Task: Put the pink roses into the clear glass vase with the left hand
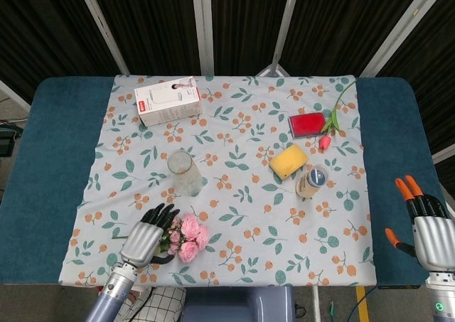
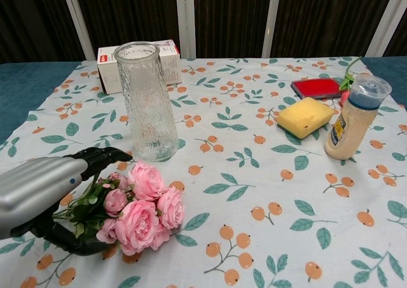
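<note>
The left robot hand (image 2: 44, 196) cups, fingers still apart, the green stems of the soft, light bunch of pink roses (image 2: 141, 205); grip the stems, not the blooms.

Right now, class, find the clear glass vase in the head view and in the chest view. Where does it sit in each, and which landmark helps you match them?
Head view: the clear glass vase stands left of centre, seen from above.
Chest view: the clear glass vase stands upright at upper left.
Shared landmark: the pink roses lie just in front of it in both.
</note>
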`<state>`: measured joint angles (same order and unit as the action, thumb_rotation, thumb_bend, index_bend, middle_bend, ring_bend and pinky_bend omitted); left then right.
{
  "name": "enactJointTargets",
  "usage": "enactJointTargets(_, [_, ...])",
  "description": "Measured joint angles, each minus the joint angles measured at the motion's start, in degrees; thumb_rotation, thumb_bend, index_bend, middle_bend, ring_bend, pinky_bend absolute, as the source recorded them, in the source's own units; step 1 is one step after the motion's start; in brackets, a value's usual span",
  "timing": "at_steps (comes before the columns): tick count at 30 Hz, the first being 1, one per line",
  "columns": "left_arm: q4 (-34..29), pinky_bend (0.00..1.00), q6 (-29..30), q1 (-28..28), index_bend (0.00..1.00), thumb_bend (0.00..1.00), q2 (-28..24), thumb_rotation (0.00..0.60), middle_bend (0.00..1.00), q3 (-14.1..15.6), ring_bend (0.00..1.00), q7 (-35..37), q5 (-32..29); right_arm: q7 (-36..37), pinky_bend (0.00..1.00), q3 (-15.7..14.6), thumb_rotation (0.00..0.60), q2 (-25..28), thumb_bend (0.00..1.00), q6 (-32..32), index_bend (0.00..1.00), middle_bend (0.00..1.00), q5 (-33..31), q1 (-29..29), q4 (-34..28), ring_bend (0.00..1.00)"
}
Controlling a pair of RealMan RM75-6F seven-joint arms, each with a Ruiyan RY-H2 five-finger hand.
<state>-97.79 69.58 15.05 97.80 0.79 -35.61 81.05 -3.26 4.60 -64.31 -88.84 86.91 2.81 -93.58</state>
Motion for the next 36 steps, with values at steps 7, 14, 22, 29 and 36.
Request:
enactJointTargets(7, [2.8,0.29,0.7,0.1,0.11,0.20,3.4,0.600,0.14,-0.2,0.12,-2.5,-0.7,0.6,0.17,-0.1,0.600,0.1,0.27,0.1,0.11,0.07,0.1,0.0,0.0,0.18])
enactJointTargets(14, [6.0,0.32,1.2,0.7,0.21,0.26,6.3,0.600,0.22,-1.1,0.17,-3.2,-0.7,1.4,0.17,-0.1,0.600,0.1,0.27,0.1,0.11,0.07,0.2,-0.1,-0.2,0.18])
enactJointTargets(22, [9.4,0.45,1.0,2.0,0.40,0.36,8.4,0.600,0.40,-1.5,0.32,-2.2,0.7,2.4,0.17,0.1,0.600,0.2,0.27,0.1,0.11,0.07,-0.1,-0.2,-0.3,0.18])
enactJointTargets(29, [11.1,0.59,2.2,2.6,0.49,0.50,9.7,0.600,0.49,-1.5,0.43,-1.3,3.0,3.1,0.17,0.0,0.600,0.5,0.27,0.1,0.11,0.07,0.1,-0.2,-0.4,0.18])
enactJointTargets(36, [11.0,0.59,5.0,2.9,0.47,0.52,9.5,0.600,0.47,-2.0,0.42,1.7,5.8,4.4,0.17,-0.2,0.600,0.8,0.27,0.6,0.11,0.07,0.1,-0.2,-0.6,0.18])
